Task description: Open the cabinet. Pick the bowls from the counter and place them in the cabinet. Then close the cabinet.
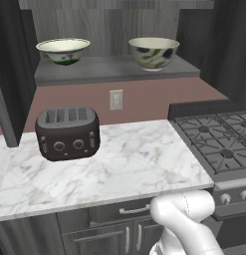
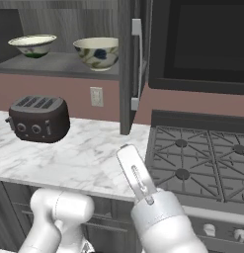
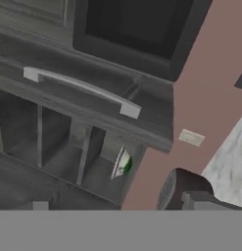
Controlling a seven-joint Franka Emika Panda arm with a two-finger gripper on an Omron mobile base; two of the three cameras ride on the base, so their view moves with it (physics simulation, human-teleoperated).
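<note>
The cabinet [image 1: 114, 72] stands open, its right door [image 2: 126, 64] edge-on with the silver bar handle [image 2: 138, 64] facing the stove. Both bowls sit on its bottom shelf. The smaller whitish bowl with the green mark [image 1: 63, 51] [image 2: 33, 45] is on the left, the larger beige-grey one [image 1: 153, 53] [image 2: 96, 53] on the right. The hand view, rolled sideways, shows the door handle [image 3: 81, 90] and the green-marked bowl [image 3: 123, 164] beyond it. My gripper [image 2: 125, 149] hovers low over the counter's [image 1: 134, 159] front edge, right of the bowls, holding nothing; its fingertips are hidden.
A dark four-slot toaster [image 1: 68, 132] [image 2: 38, 118] stands on the left of the marble counter. The black gas stove [image 2: 202, 158] lies to the right, with a microwave [image 2: 202, 39] above it. A wall outlet [image 1: 116, 99] sits under the shelf.
</note>
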